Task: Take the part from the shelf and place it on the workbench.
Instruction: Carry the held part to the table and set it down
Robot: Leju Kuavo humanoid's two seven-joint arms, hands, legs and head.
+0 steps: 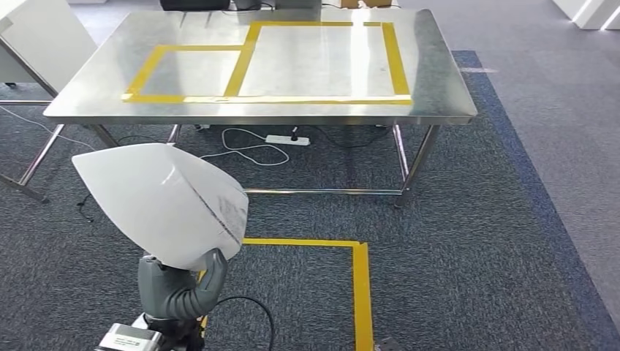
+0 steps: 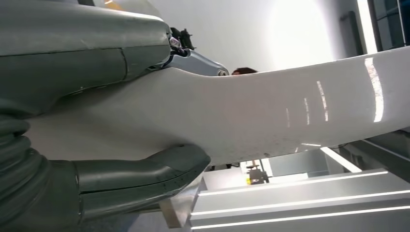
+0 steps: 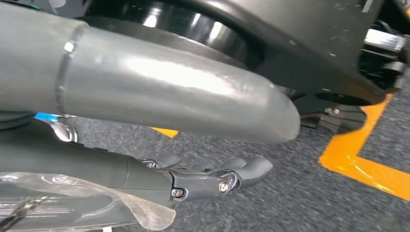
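Observation:
My left hand [image 1: 179, 289] holds a large white curved shell part [image 1: 164, 201] from below, low at the left of the head view, over the carpet. In the left wrist view the thumb [image 2: 140, 176] presses under the glossy part [image 2: 270, 111] and the grey hand [image 2: 72, 72] lies across its other face. The steel workbench [image 1: 256, 110] stands ahead, a step away, marked with yellow tape rectangles [image 1: 245, 62]. My right hand [image 3: 159, 96] hangs over the carpet, thumb and fingers [image 3: 217, 179] apart, holding nothing.
A power strip [image 1: 287, 139] and white cables lie on the carpet under the workbench. A yellow tape corner [image 1: 361, 285] marks the floor between me and the table. A white board [image 1: 36, 36] leans at the far left.

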